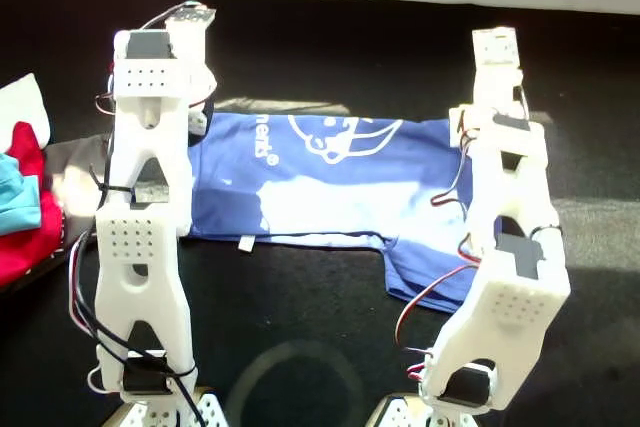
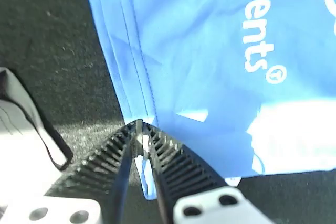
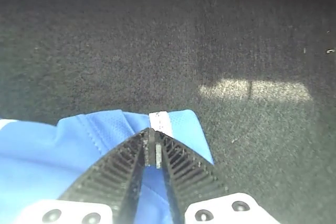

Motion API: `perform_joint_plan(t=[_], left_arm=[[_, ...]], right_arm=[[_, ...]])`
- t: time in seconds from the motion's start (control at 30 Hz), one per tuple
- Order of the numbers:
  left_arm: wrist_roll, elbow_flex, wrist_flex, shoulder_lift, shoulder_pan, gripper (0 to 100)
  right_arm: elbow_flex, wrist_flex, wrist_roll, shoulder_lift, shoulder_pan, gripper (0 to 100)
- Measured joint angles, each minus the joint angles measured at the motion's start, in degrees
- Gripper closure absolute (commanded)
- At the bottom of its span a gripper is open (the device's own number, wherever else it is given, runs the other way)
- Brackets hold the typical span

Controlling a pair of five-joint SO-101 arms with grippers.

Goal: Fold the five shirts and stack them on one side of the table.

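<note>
Step, by the look: folding shirt. Grip: left claw clamped on hem corner, shirt's 9 o'clock; right claw clamped on edge by tag, 3 o'clock. Lift both together, keep cloth taut, edges aligned. Shirt blue, white print, flat mid-counter, sleeve trailing at 5 o'clock.

The shirt is bright blue with white lettering and a white graphic, the table cover is plain black, and the pile is red, teal and white.
</note>
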Motion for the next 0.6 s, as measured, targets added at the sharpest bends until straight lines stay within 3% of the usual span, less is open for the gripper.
perform_joint_plan(t=[0.17, 0.33, 0.6], left_arm=[[0.1, 20.5, -0.5, -7.6, 1.7, 99], [-0.4, 38.8, -9.5, -10.5, 2.5, 99], [-3.1, 49.4, -17.9, -14.5, 0.2, 99]], right_arm=[[0.0, -0.5, 0.0, 1.9, 0.1, 99.1], [0.0, -0.8, 0.0, 2.0, 0.0, 99.1], [0.0, -0.8, 0.0, 2.0, 2.5, 99.1]])
